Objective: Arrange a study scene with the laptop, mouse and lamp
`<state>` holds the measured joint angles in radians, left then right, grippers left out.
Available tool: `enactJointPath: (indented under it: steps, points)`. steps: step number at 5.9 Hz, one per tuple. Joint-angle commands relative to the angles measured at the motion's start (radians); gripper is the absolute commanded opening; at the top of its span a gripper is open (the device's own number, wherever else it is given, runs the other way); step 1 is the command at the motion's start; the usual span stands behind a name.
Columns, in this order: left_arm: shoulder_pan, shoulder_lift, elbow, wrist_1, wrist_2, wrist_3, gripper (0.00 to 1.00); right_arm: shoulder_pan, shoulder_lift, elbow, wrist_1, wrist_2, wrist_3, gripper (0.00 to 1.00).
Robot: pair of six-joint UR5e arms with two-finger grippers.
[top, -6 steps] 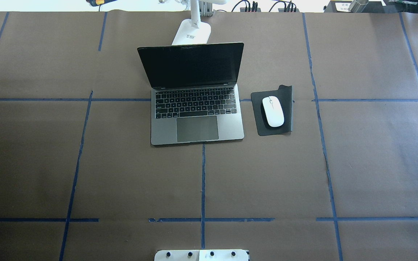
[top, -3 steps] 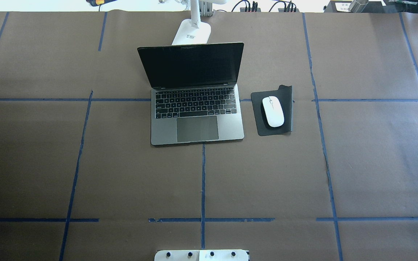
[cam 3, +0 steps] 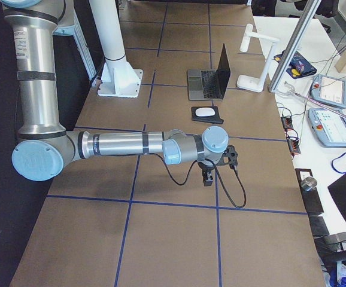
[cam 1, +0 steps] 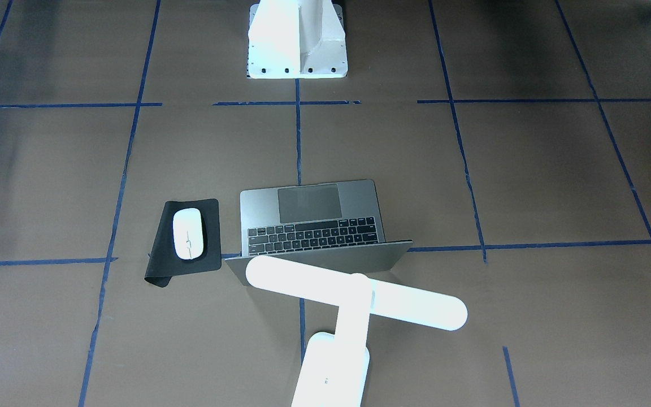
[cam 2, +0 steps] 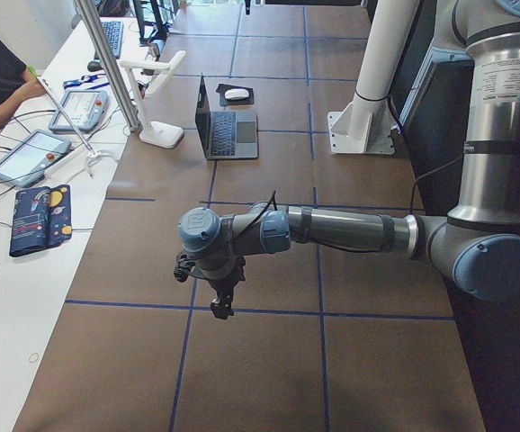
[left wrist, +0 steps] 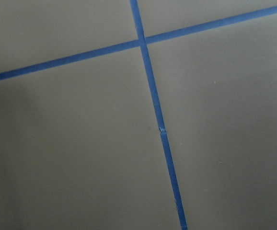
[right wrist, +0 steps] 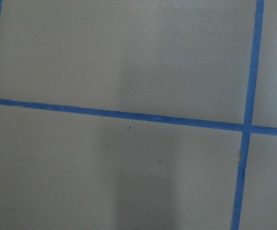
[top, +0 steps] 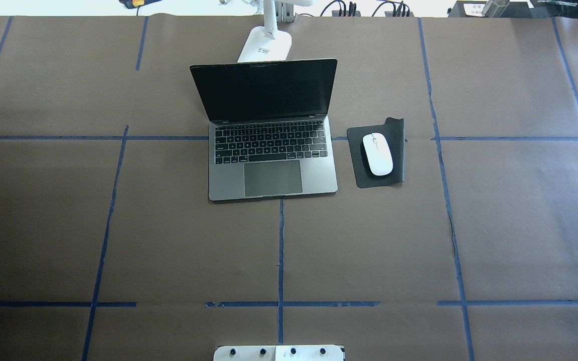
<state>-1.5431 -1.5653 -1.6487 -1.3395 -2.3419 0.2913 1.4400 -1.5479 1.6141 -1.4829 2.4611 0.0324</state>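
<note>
The open grey laptop (top: pixel 272 150) stands at mid-table with its screen up. The white mouse (top: pixel 377 154) lies on a black mat (top: pixel 394 131) just right of it. The white lamp (cam 1: pixel 354 294) stands behind the laptop, and its bar head stays behind the lid. The left gripper (cam 2: pixel 218 311) hangs over bare table far to the left of the laptop. The right gripper (cam 3: pixel 208 181) hangs over bare table beyond the mouse. Both show only in the side views, so I cannot tell whether they are open or shut. Both wrist views show only brown paper and blue tape.
The white bolted pedestal (cam 1: pixel 296 39) stands at the robot's edge of the table. Blue tape lines cross the brown paper. Operators' tablets (cam 2: pixel 28 155) and cables lie on the white bench beyond the far edge.
A dark part at the overhead view's right edge has slipped out of view. The laptop, mouse and lamp have not moved.
</note>
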Motion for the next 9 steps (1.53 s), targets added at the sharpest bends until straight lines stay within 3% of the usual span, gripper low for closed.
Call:
enactJointPath:
  steps: [1,3,9]
  points:
    - [0.0,0.001,0.0,-0.001,-0.078,-0.108,1.0,0.044,0.0,0.058,-0.187,-0.05,-0.159,1.0]
    - [0.001,0.001,0.0,-0.004,-0.079,-0.162,1.0,0.085,0.008,0.09,-0.238,-0.129,-0.157,1.0]
    - [0.012,0.01,0.006,-0.063,-0.077,-0.159,1.0,0.085,-0.004,0.084,-0.229,-0.12,-0.143,1.0]
